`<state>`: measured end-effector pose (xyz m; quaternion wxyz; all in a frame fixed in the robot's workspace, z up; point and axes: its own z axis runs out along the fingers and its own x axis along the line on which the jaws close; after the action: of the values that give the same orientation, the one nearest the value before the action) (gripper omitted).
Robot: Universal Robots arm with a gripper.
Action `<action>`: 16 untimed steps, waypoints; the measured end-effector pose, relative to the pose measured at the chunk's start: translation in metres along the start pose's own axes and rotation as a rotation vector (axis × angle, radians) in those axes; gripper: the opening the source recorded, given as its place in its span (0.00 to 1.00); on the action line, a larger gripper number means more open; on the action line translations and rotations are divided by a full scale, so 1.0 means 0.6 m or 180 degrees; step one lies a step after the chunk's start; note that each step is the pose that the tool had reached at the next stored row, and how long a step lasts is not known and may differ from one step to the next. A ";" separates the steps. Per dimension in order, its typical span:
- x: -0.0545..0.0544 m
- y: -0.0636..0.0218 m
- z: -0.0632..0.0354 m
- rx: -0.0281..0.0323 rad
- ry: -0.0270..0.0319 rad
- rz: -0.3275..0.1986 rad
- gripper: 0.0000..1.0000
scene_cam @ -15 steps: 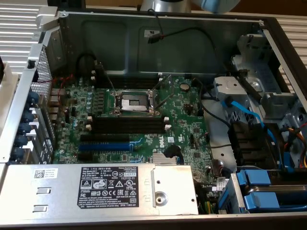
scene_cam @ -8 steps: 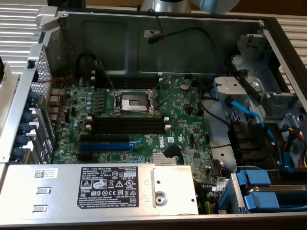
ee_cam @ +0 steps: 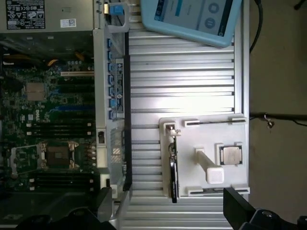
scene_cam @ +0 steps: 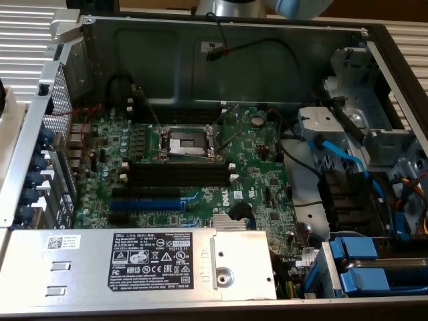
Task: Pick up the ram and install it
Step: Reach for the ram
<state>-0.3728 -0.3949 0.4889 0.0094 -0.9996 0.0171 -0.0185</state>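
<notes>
The ram [ee_cam: 173, 165] stands on its edge in a white holder [ee_cam: 240, 129] on the ribbed metal table, outside the computer case. It reads as a thin dark stick with a white clip at one end. My gripper [ee_cam: 170, 213] hovers above that holder, open, with one dark finger [ee_cam: 103, 203] on the case side of the ram and the other [ee_cam: 237, 206] near the holder's lower right corner. Nothing is between them. The black memory slots [scene_cam: 180, 175] [ee_cam: 60, 129] on the green motherboard [scene_cam: 254, 167] hold no stick.
A square processor chip [ee_cam: 230, 154] and a white peg [ee_cam: 211, 167] share the holder. A blue-edged tablet [ee_cam: 192, 19] lies on the table. Inside the case are the CPU socket [scene_cam: 184, 142], blue expansion slot [scene_cam: 144, 204], grey power supply [scene_cam: 140, 264] and loose cables [scene_cam: 334, 154].
</notes>
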 end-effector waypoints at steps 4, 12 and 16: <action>-0.007 0.010 0.002 0.0008 0.0000 0.0000 0.99; -0.023 0.037 0.014 0.0028 -0.0001 0.0001 0.99; -0.024 0.038 0.026 0.0028 -0.0001 0.0001 0.99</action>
<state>-0.3876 -0.4167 0.4725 0.0138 -0.9996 0.0172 -0.0185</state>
